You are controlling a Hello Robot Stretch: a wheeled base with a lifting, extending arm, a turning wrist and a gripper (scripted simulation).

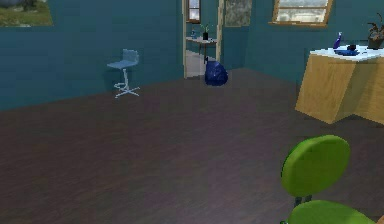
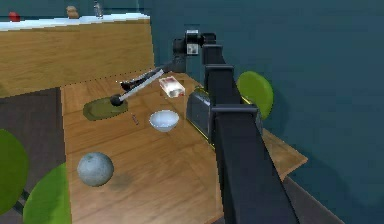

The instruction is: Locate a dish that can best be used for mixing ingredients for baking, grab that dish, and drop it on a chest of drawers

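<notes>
Arm side view: white bowl (image 2: 164, 120) stands upright on the wooden table (image 2: 150, 180), near picture centre. Arm (image 2: 235, 140) runs from 6 o'clock up toward 12 o'clock, passing the bowl at its 3 o'clock. Gripper (image 2: 120, 98) reaches out toward 9 o'clock, with its thin fingers (image 2: 142, 84) slanting down to the left. The tips end at a dark green oval patch (image 2: 98, 110) on the tabletop; cannot tell if they are over it or touching it. Cannot tell whether the fingers are spread or pressed together, or whether the gripper holds anything. The bowl is at 4 o'clock of the fingertips, apart from them.

Small pale box (image 2: 174, 88) at 12 o'clock of the bowl, near. Dark grey boxy thing (image 2: 199, 108) at 2 o'clock of the bowl, partly behind the arm. Grey ball (image 2: 95, 168) at 8 o'clock of the bowl, well apart, on the same table. Green chair (image 2: 257, 92) at 3 o'clock, past the arm. Second green chair (image 2: 25, 185) at the 8 o'clock corner. Wooden counter (image 2: 70, 50) with a white top at 11 o'clock; the bits on top are too small to tell.

Forward view: dark floor (image 1: 150, 150), teal walls. Light blue chair (image 1: 124, 72) at 10 o'clock. Doorway (image 1: 200, 40) at 12 o'clock, with a blue lump (image 1: 216, 73) at its 5 o'clock. Light wood counter (image 1: 340, 95) at 2 o'clock, with blue items (image 1: 346, 49) and a plant (image 1: 376, 35) on top. Lime chair (image 1: 315, 170) at 5 o'clock.
</notes>
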